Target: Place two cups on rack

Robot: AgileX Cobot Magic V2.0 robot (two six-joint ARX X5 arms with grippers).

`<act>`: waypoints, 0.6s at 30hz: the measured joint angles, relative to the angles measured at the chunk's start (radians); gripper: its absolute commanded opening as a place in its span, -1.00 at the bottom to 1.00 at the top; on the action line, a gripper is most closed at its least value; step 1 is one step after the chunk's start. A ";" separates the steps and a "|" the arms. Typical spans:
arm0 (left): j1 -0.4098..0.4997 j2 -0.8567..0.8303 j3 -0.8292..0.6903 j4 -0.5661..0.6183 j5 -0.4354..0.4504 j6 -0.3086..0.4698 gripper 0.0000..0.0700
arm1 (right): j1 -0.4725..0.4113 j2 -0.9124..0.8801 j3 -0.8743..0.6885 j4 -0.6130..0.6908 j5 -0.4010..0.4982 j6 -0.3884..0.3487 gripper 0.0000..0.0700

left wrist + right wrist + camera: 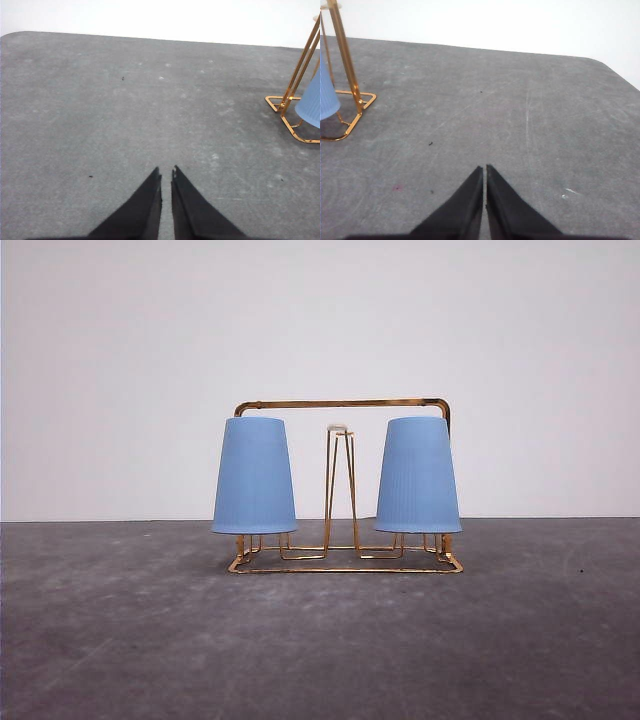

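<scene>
Left claw (166, 175) and right claw (484, 170) closed, empty; 2 cups (254, 476) (417, 476) upright, mouths down, on rack (345, 562).

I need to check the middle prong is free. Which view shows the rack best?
The front view: the whole rack shows, its middle prong bare between two upturned cups. Each wrist view catches just a base corner and upright.
</scene>
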 measured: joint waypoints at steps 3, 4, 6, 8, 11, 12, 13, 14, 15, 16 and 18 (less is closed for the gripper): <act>0.000 0.000 0.000 0.000 0.000 0.000 -0.96 | 0.000 0.000 0.000 0.000 0.000 0.000 -0.98; 0.000 0.000 0.000 0.000 0.000 0.000 -0.96 | 0.000 0.000 0.000 0.000 0.000 0.000 -0.98; 0.000 0.000 0.000 0.000 0.000 0.000 -0.96 | 0.000 0.000 0.000 0.000 0.000 0.000 -0.98; 0.000 0.000 0.000 0.000 0.000 0.000 -0.96 | 0.000 0.000 0.000 0.000 0.000 0.000 -0.98; 0.000 0.000 0.000 0.000 0.000 0.000 -0.96 | 0.000 0.000 0.000 0.000 0.000 0.000 -0.98; 0.000 0.000 0.000 0.000 0.000 0.000 -0.96 | 0.000 0.000 0.000 0.000 0.000 0.000 -0.98; 0.000 0.000 0.000 0.000 0.000 0.000 -0.96 | 0.000 0.000 0.000 0.000 0.000 0.000 -0.98; 0.000 0.000 0.000 0.000 0.000 0.000 -0.96 | 0.000 0.000 0.000 0.000 0.000 0.000 -0.98; 0.000 0.000 0.000 0.000 0.000 0.000 -0.96 | 0.000 0.000 0.000 0.000 0.000 0.000 -0.98; 0.000 0.000 0.000 0.000 0.000 0.000 -0.96 | 0.000 0.000 0.000 0.000 0.000 0.000 -0.98; 0.000 0.000 0.000 0.000 0.000 0.000 -0.96 | 0.000 0.000 0.000 0.000 0.000 0.000 -0.98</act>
